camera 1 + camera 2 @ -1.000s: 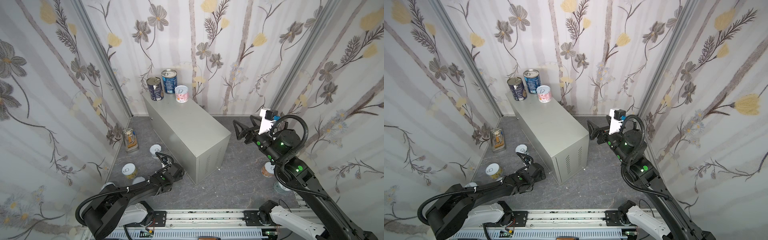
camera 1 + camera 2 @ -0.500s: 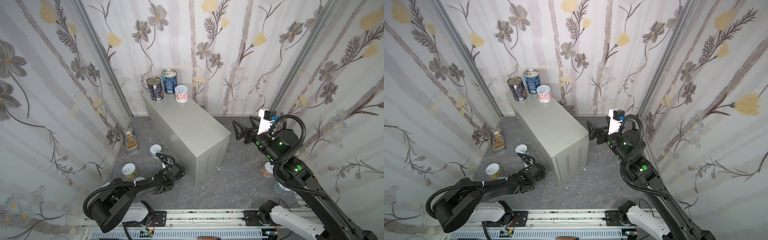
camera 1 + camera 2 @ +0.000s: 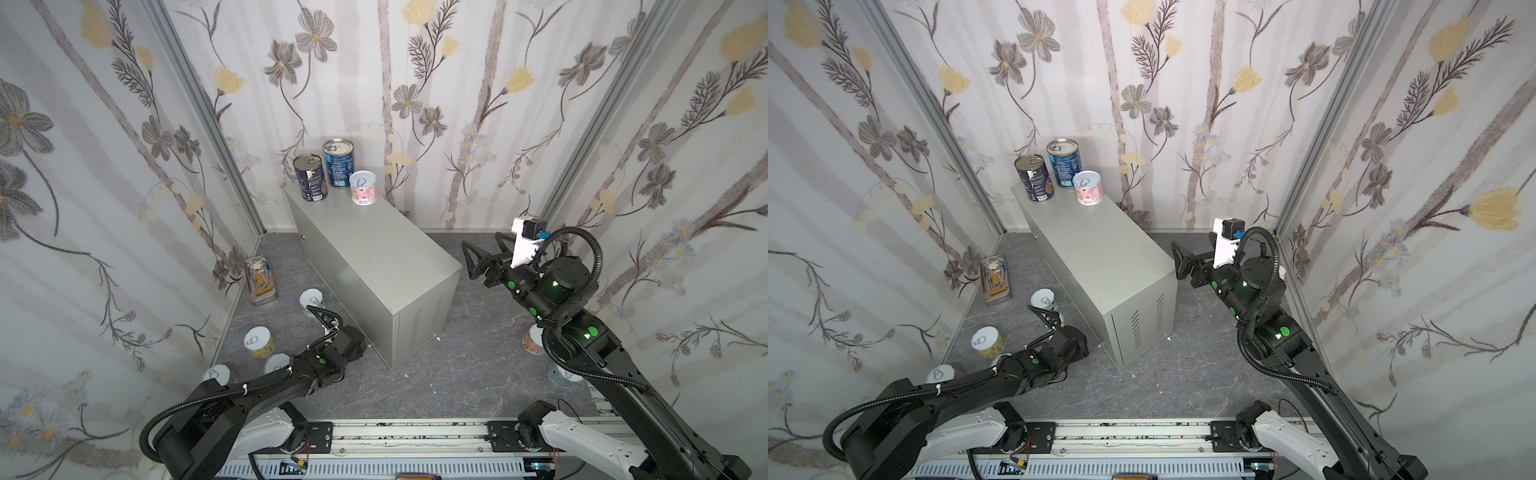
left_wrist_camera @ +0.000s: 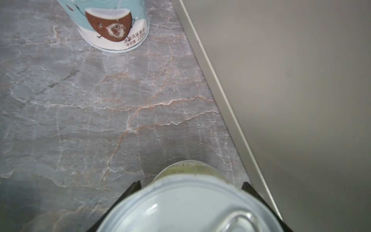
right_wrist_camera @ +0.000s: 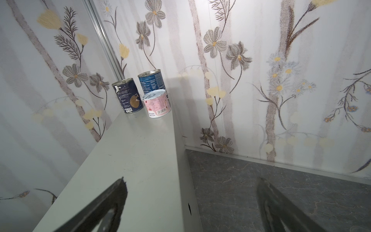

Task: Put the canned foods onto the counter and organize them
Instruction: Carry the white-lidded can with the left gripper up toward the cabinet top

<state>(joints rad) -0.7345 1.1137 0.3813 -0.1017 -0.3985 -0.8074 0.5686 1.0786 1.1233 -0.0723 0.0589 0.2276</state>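
The counter, a light grey metal cabinet with vent slits on its near end, carries a tall dark blue can, a tall brighter blue can and a short pink can along its far edge. The left arm stretches low over the floor by the counter's near left corner. The left gripper straddles a pale-lidded, green-labelled can, and I cannot tell whether it is clamped. The right gripper hangs spread and empty beside the counter's right edge
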